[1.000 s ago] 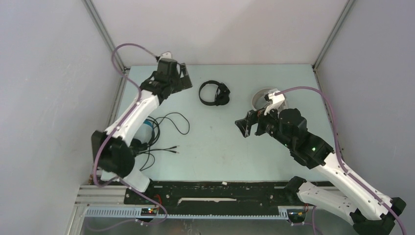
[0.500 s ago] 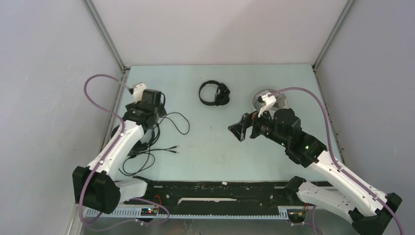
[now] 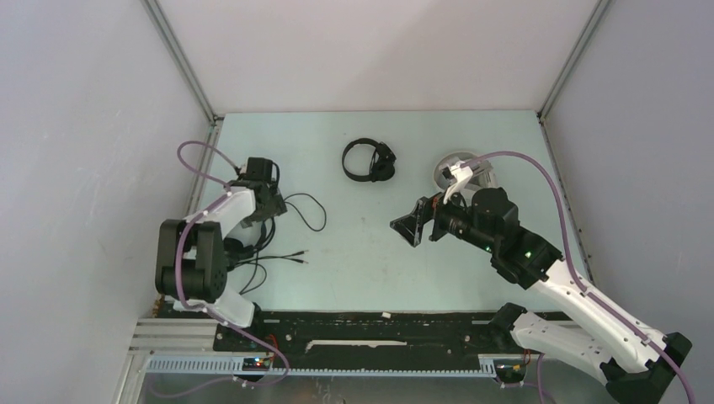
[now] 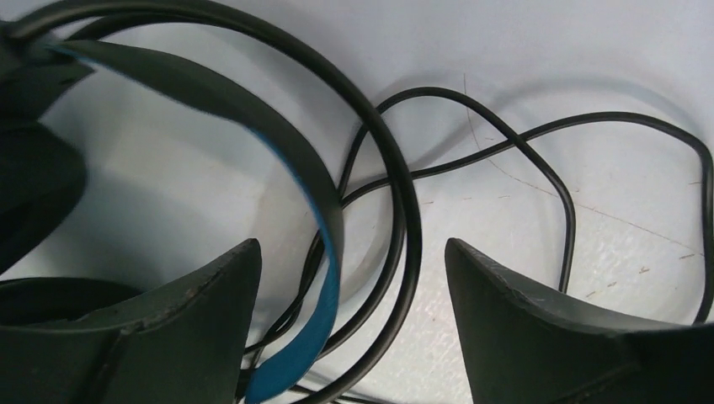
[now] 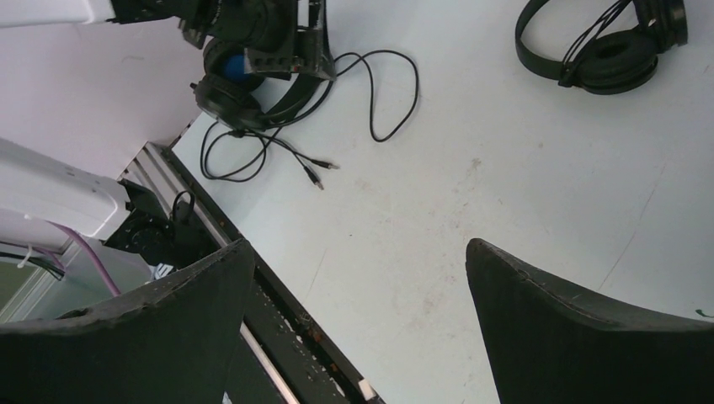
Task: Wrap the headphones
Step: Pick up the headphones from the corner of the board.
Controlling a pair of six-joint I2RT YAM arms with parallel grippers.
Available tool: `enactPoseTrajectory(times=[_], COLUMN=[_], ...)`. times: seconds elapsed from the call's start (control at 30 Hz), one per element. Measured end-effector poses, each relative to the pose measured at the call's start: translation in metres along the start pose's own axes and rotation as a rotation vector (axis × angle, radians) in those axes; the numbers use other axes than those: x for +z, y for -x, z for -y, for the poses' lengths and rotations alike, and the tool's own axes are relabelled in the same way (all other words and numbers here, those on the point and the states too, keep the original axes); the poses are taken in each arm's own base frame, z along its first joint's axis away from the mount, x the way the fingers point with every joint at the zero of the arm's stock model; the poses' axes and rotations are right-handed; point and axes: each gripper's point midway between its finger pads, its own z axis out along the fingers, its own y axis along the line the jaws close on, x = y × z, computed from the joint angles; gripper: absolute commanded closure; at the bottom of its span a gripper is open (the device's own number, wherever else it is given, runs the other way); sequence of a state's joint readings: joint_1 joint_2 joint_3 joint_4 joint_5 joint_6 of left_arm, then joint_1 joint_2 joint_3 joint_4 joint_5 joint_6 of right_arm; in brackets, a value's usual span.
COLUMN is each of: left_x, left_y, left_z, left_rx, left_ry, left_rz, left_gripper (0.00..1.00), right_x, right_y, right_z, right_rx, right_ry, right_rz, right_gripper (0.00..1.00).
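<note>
The bulkier black headphones with a blue-lined headband [image 4: 290, 168] lie at the table's left side [image 3: 240, 244], their black cable [image 3: 305, 212] strewn loosely to the right. My left gripper [image 3: 259, 200] hangs open right over them, with the headband and a cable loop [image 4: 408, 210] between its fingers, untouched [image 4: 352, 246]. A slim black headset [image 3: 369, 160] lies at the back middle [image 5: 602, 46]. The white headset [image 3: 446, 168] shows partly behind my right arm. My right gripper [image 3: 408, 227] stands open and empty over the table's middle [image 5: 358, 246].
Grey walls close the table on three sides. A black rail [image 3: 379, 324] runs along the near edge [image 5: 286, 337]. The cable's plug ends [image 3: 299, 257] lie near the front left. The right arm's purple hose [image 3: 539, 164] arcs over the white headset.
My left arm has drawn back from the far left corner and come down over the blue-lined headphones, its jaws narrowing a little. My right gripper has shifted slightly left.
</note>
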State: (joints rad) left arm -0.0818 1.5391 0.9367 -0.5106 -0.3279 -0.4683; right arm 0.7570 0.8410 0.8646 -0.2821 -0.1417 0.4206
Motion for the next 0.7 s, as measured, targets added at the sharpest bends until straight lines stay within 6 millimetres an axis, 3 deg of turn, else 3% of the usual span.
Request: enactPoseTrajectory(times=[0.1, 0.23, 0.33, 0.4, 0.53, 0.7], left_x=[0.014, 0.027, 0.025, 0.020, -0.013, -0.095], left_y=[-0.007, -0.012, -0.015, -0.016, -0.009, 0.026], left_z=[0.006, 0.018, 0.023, 0.027, 0.036, 0.059], left_rx=[0.018, 0.045, 0.047, 0.051, 0.051, 0.021], left_ry=[-0.012, -0.043, -0.078, -0.111, -0.208, -0.469], left_rz=[-0.045, -0.096, -0.124, -0.135, -0.111, 0.061], left_gripper=[0.34, 0.70, 0.88, 0.94, 1.00, 1.00], right_x=[-0.001, -0.003, -0.003, -0.003, -0.002, 0.006], right_y=[-0.001, 0.001, 0.004, 0.005, 0.006, 0.009], right_z=[-0.002, -0.004, -0.006, -0.008, -0.011, -0.012], right_rx=[0.005, 0.008, 0.004, 0.004, 0.011, 0.024], right_ry=[0.011, 0.017, 0.028, 0.036, 0.054, 0.061], right_rz=[-0.004, 0.005, 0.019, 0.021, 0.023, 0.034], right_gripper=[0.03, 0.04, 0.05, 0.05, 0.06, 0.07])
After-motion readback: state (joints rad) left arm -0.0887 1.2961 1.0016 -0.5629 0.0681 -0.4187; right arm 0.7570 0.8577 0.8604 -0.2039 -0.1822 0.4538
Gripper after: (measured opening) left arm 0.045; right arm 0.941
